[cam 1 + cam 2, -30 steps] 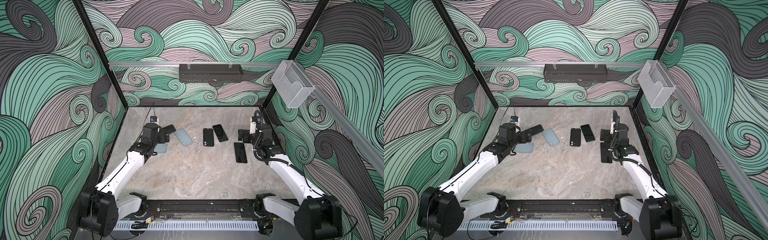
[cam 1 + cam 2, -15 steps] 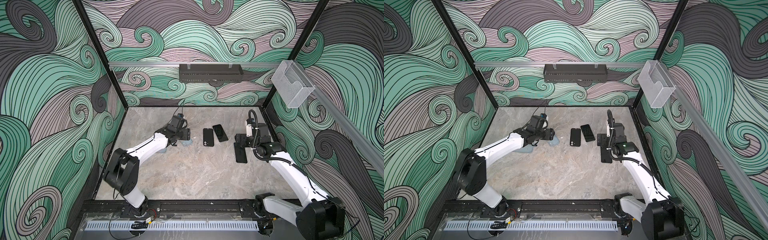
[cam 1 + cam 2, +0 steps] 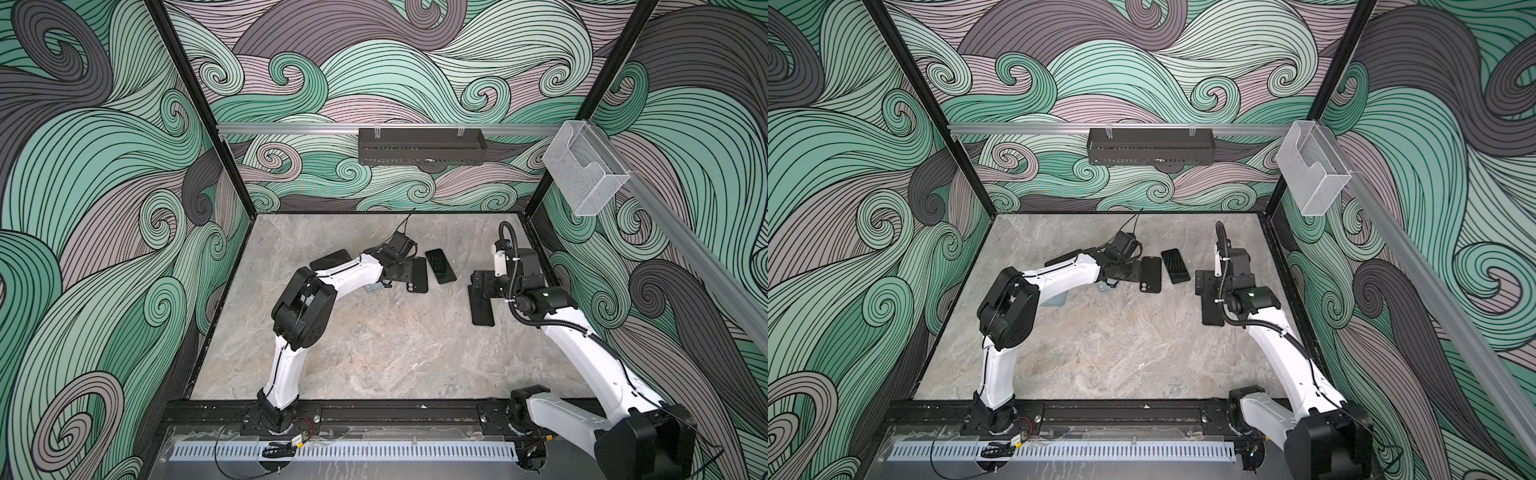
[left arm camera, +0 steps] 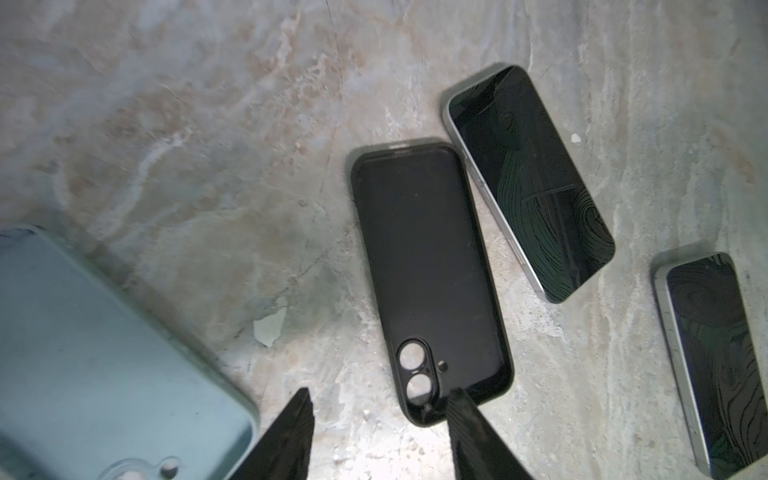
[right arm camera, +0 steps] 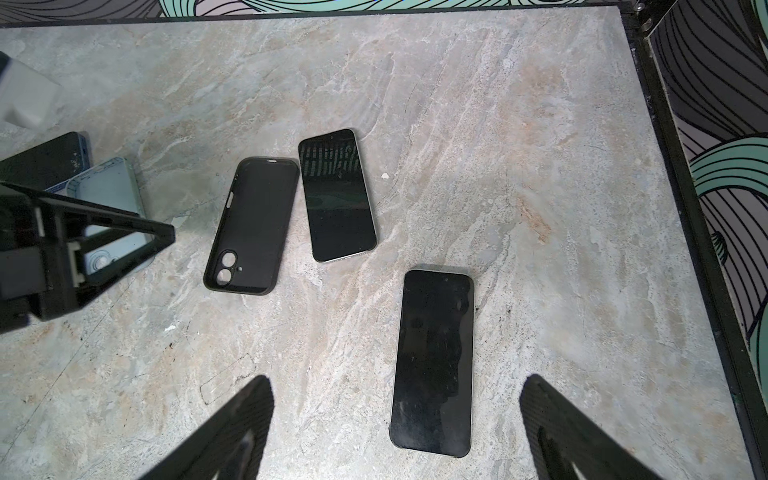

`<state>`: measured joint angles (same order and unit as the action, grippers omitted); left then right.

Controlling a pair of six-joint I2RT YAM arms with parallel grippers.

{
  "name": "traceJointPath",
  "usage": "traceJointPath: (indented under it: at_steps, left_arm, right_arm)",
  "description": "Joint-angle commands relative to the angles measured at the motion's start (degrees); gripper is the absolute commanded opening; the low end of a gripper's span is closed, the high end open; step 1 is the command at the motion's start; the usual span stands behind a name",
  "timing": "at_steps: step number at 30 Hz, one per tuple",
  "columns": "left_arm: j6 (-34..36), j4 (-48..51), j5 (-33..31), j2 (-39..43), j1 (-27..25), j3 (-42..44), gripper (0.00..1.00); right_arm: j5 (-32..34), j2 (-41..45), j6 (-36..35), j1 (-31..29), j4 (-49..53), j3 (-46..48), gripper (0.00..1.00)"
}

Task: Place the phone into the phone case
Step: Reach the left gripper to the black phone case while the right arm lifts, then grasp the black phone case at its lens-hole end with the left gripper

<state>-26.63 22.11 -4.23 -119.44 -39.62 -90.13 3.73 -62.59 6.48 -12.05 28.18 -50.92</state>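
Note:
An empty black phone case (image 4: 428, 274) lies open side up mid-table, also seen in both top views (image 3: 417, 276) (image 3: 1150, 274). A black phone (image 4: 528, 183) lies beside it, screen up (image 3: 440, 266). My left gripper (image 4: 380, 399) hovers at the case's camera-hole end, jaws partly apart and empty; one fingertip (image 4: 461, 399) overlaps the case's rim. A second phone (image 5: 432, 361) lies under my right gripper (image 5: 395, 382), which stands wide open above it (image 3: 482, 286), holding nothing.
A light blue case (image 4: 104, 353) lies next to the left arm (image 3: 1054, 299), with a dark phone (image 3: 330, 259) behind it. The black frame edge (image 5: 698, 232) and right wall run close to the right gripper. A clear bin (image 3: 586, 174) hangs on the right wall.
The left arm swung from the far-left phones to the black case in the middle, and its jaws narrowed. The right gripper shifted slightly over its phone and stayed open.

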Motion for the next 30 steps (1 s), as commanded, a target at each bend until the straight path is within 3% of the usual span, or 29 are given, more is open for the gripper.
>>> traceJointPath:
  at_steps: [1, 14, 23, 30]
  left_arm:
    - [-2.93, 3.48, -0.51, -2.44, -0.94, -2.97, 0.52]
    - [-3.16, 8.62, -2.22, -9.33, -2.75, -9.29, 0.36]
    - [-1.59, 11.47, -3.24, -10.95, -3.14, -10.41, 0.31]
    - [1.39, 14.34, -2.65, -11.13, -3.18, -10.08, 0.15]
  right_arm:
    - [-0.11, 0.89, 0.62, -0.29, 0.79, 0.28, 0.93]
    - [-0.12, 1.42, 0.72, -0.34, 0.17, 0.82, 0.93]
    - [-0.28, 1.40, 0.73, -0.34, 0.04, 0.82, 0.93]
    - [-0.21, 1.76, 0.81, -0.37, 0.04, 0.99, 0.93]
